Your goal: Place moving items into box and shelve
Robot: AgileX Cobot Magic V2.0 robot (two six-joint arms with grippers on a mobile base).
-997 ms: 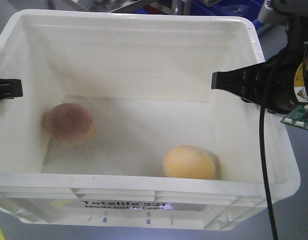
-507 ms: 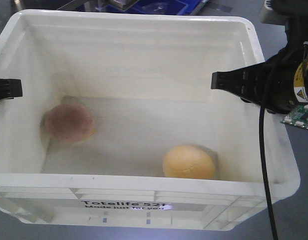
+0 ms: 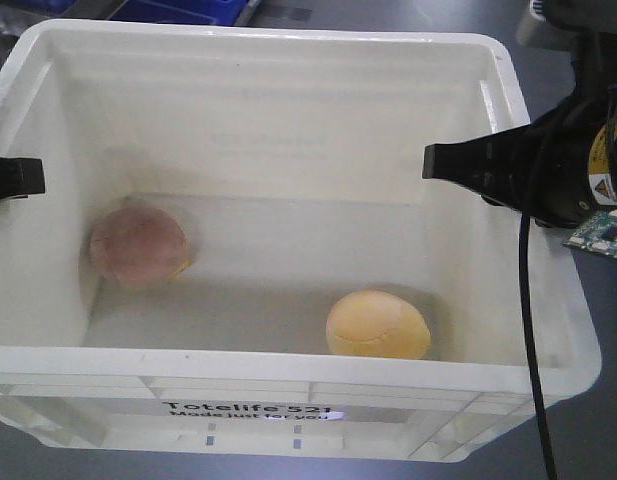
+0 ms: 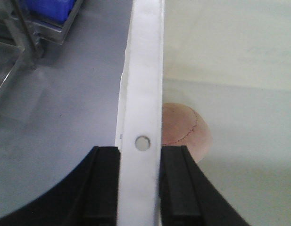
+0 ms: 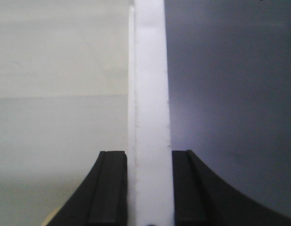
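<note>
The cream-white box [image 3: 288,375] fills the front view and is held up between my two grippers. The pinkish-brown ball [image 3: 138,247] lies on its floor at the left; the yellow-orange ball [image 3: 378,325] lies at the front right. My left gripper [image 4: 140,155] is shut on the box's left rim [image 4: 144,94], one finger inside and one outside; the pink ball [image 4: 185,129] shows just beyond it. My right gripper [image 5: 149,162] is shut on the box's right rim [image 5: 149,70] in the same way. In the front view only one left finger [image 3: 13,177] and one right finger [image 3: 468,162] show inside the walls.
A grey floor lies under and around the box [image 3: 588,440]. A blue plastic bin [image 4: 46,9] on a metal frame [image 4: 27,37] stands to the far left. Blue bins [image 3: 178,10] show past the box's far rim. A black cable [image 3: 528,300] hangs along the right arm.
The background past the box's far rim has slid: the blue bins and metal parts have shifted left. The box, both balls and both grippers keep their places in the frame.
</note>
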